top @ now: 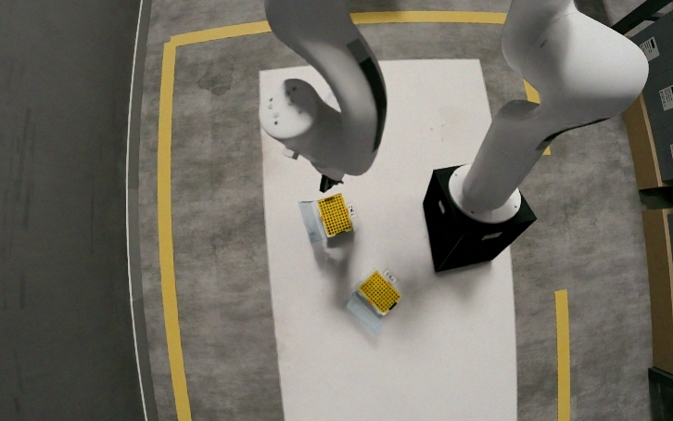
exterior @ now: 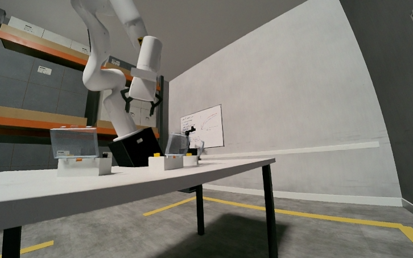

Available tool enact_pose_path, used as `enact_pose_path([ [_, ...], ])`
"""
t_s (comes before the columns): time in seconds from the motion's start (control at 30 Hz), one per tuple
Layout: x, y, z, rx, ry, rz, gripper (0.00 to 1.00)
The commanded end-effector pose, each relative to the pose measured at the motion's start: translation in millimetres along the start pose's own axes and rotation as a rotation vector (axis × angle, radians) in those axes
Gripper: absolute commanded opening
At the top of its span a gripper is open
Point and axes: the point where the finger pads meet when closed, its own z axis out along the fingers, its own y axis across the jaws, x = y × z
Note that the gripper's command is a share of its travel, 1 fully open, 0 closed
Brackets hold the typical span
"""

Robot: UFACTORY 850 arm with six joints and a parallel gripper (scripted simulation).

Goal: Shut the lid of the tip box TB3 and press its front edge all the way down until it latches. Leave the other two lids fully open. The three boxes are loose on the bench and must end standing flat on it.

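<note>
Three white tip boxes with yellow tip racks stand on the white bench, each with its clear lid open. In the top view I see the middle box [top: 333, 215] with its lid [top: 310, 220] to the left, and the near box [top: 378, 292]. The arm hides the third box there. The side view shows the near box [exterior: 83, 165], the middle box [exterior: 165, 162] and the far box [exterior: 191, 159], lids upright. The labels are too small to tell which is TB3. My gripper [exterior: 140, 104] [top: 329, 183] is open and empty, well above the middle box, over its far edge.
The arm's black base [top: 477, 224] stands on the bench to the right of the boxes. Shelving with grey cartons [exterior: 25, 83] lines the wall behind the bench. The bench edge [top: 268, 219] lies just left of the middle box's lid.
</note>
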Motion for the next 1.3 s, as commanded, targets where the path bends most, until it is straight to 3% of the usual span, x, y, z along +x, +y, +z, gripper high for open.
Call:
enact_pose_path([
  [0.0,-10.9,14.7,3.1,-0.034,0.064,0.151,1.0],
  [0.43,-29.3,41.2,9.4,-0.052,0.16,0.424,1.0],
  [0.9,-44.8,63.8,14.7,-0.02,0.262,0.693,1.0],
  [1.27,-62.0,86.8,20.2,0.071,0.357,0.977,1.0],
])
